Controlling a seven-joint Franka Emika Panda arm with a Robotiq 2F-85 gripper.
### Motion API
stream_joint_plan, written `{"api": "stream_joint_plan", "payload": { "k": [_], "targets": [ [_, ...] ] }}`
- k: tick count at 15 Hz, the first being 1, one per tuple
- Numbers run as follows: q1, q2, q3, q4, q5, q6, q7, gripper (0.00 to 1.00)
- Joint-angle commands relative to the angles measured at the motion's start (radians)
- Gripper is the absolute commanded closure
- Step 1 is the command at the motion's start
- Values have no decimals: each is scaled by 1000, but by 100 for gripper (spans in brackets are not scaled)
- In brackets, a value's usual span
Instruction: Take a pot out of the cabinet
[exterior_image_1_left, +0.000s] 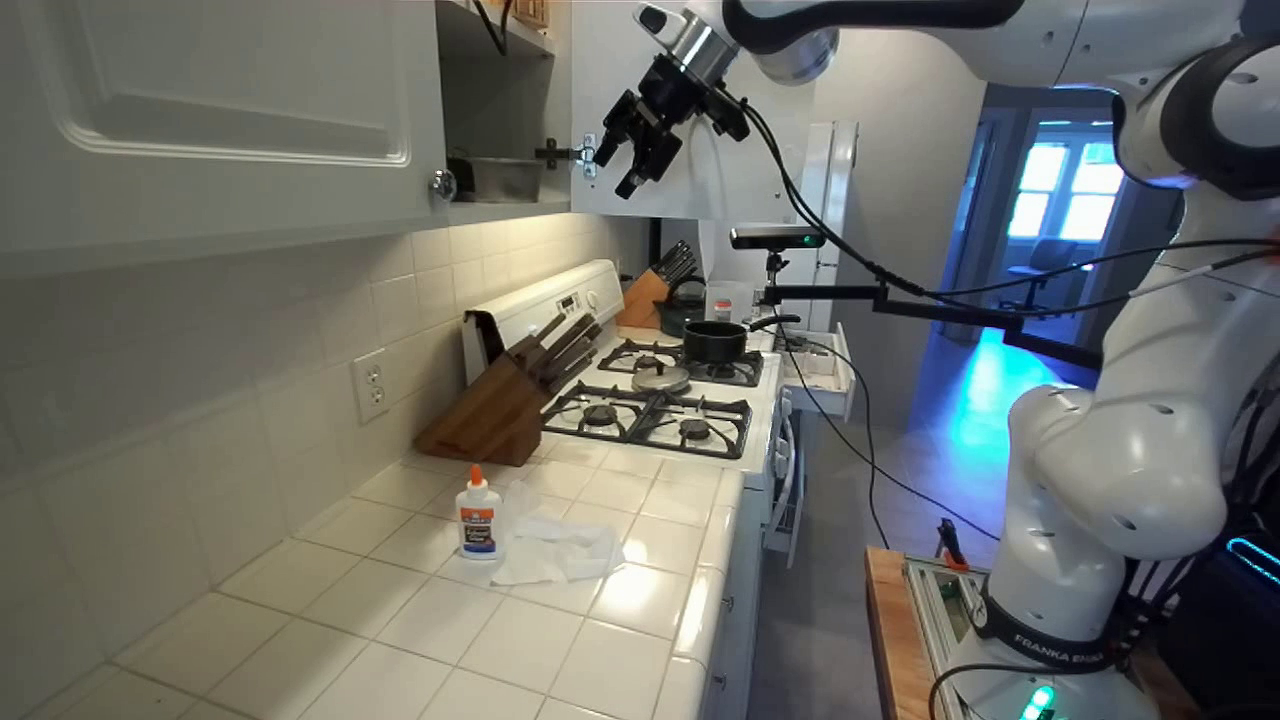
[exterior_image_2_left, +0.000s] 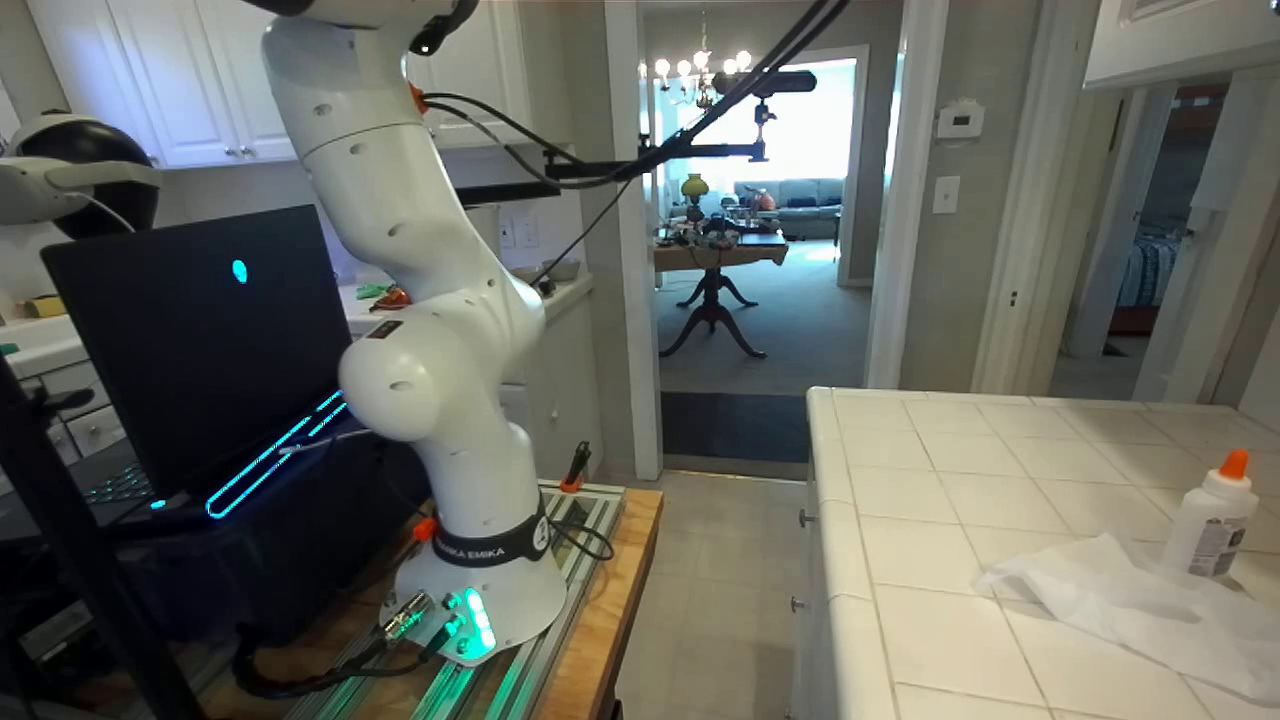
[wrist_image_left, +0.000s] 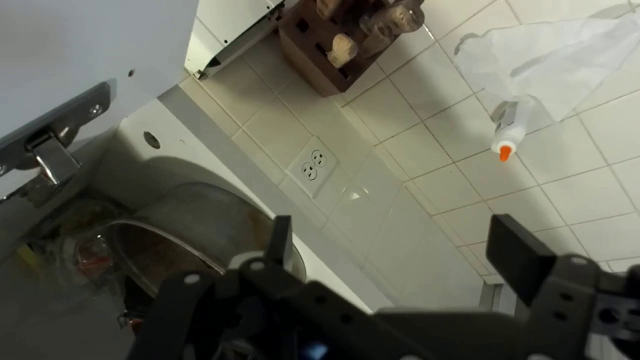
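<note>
The grey-steel pot (exterior_image_1_left: 505, 180) sits on the bottom shelf of the open white cabinet (exterior_image_1_left: 495, 105), near the shelf edge. In the wrist view the pot (wrist_image_left: 210, 225) lies at the lower left, partly behind my left finger; its handle is not clearly seen. The cabinet's white shelf (wrist_image_left: 172, 132) and hinged open door (wrist_image_left: 100, 40) also show there. My gripper (exterior_image_1_left: 613, 174) is outside the cabinet, right of the pot and in front of the open door. In the wrist view the gripper (wrist_image_left: 400, 240) has its fingers wide apart with nothing between them. The gripper is out of view in an exterior view.
Below are a knife block (exterior_image_1_left: 490, 400), a stove with a black pot (exterior_image_1_left: 714, 342) and a lid (exterior_image_1_left: 660, 378). A glue bottle (exterior_image_1_left: 479, 515) and white paper (exterior_image_1_left: 560, 550) lie on the tiled counter. A closed cabinet door (exterior_image_1_left: 240, 110) is at the left. A camera (exterior_image_1_left: 770, 237) stands behind.
</note>
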Motion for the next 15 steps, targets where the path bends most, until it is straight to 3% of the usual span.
{"api": "stream_joint_plan", "payload": {
  "k": [1, 15],
  "targets": [
    [-1, 78, -13, 102, 20, -26, -111, 0],
    [-41, 251, 12, 288, 154, -15, -335, 0]
  ]
}}
